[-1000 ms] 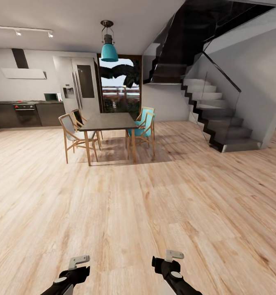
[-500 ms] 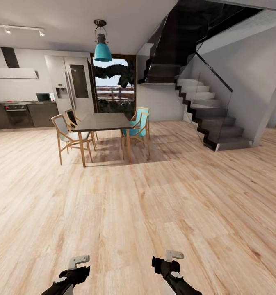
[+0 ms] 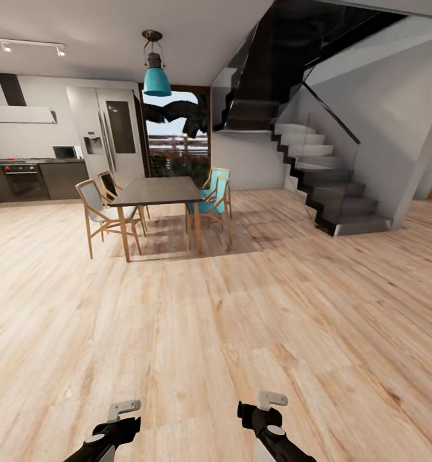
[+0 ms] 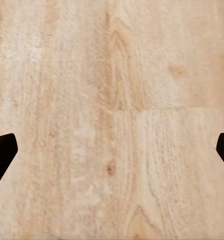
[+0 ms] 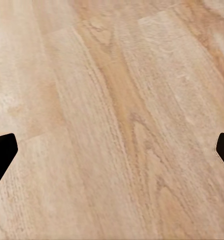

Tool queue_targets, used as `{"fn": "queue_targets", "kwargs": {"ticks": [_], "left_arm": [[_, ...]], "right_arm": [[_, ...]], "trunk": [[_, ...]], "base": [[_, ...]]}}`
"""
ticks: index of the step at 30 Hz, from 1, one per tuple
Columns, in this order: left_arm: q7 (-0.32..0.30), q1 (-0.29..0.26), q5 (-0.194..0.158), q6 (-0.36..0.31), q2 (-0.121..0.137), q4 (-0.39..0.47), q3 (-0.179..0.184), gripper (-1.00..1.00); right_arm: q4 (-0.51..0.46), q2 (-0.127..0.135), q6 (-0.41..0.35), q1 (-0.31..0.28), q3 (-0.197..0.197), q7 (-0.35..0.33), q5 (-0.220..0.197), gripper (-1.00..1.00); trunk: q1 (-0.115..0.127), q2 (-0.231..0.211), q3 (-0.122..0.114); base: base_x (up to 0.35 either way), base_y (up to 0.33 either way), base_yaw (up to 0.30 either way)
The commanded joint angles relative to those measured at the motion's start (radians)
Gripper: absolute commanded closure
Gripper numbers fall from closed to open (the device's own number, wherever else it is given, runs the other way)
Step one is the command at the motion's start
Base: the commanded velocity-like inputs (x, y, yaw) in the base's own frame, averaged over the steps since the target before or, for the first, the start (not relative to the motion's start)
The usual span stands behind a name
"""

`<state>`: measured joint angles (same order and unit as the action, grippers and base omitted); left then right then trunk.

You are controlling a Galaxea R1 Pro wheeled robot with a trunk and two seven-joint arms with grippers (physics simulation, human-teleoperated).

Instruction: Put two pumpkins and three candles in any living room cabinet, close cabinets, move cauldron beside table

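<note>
Pincers (image 4: 112, 150) spread over floor (image 3: 241, 321); table (image 3: 155, 190), staircase (image 3: 331, 186) ahead.

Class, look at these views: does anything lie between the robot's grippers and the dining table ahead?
Nothing visible does. Bare wood floor stretches from the left gripper and right gripper to the dining table; chairs flank it.

black arms (image 3: 110, 436), grey end-effector brackets (image 3: 271, 399)
</note>
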<state>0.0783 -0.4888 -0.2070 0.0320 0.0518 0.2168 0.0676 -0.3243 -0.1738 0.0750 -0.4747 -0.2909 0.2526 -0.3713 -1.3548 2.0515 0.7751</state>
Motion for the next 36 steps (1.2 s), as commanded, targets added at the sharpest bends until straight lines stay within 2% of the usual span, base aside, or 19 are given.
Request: {"fn": "queue_targets", "kwargs": {"ticks": [1, 7, 16, 28, 36], "left_arm": [[0.004, -0.001, -0.009, 0.003, 0.0, 0.0, 0.007, -1.0], [0.004, -0.001, -0.009, 0.003, 0.001, 0.0, 0.007, -1.0], [0.004, -0.001, -0.009, 0.003, 0.001, 0.0, 0.007, -1.0], [0.004, -0.001, -0.009, 0.003, 0.0, 0.0, 0.008, -1.0], [0.003, -0.001, -0.009, 0.003, 0.0, 0.0, 0.008, -1.0]], "right_arm": [[0.001, 0.0, 0.005, -0.001, -0.008, 0.005, -0.011, -1.0], [0.001, 0.0, 0.005, -0.001, -0.008, 0.005, -0.011, -1.0], [0.001, 0.0, 0.005, -0.001, -0.008, 0.005, -0.011, -1.0], [0.001, 0.0, 0.005, -0.001, -0.008, 0.005, -0.011, -1.0], [0.001, 0.0, 0.005, -0.001, -0.008, 0.005, -0.011, -1.0]], "trunk": [[0.0, 0.0, 0.001], [0.0, 0.0, 0.001], [0.0, 0.0, 0.001], [0.0, 0.0, 0.001], [0.0, 0.0, 0.001]], "base": [[0.001, -0.146, 0.0], [0.019, -0.052, 0.0], [0.158, -0.083, 0.0], [0.259, -0.124, 0.0], [0.311, -0.018, 0.0]]}}
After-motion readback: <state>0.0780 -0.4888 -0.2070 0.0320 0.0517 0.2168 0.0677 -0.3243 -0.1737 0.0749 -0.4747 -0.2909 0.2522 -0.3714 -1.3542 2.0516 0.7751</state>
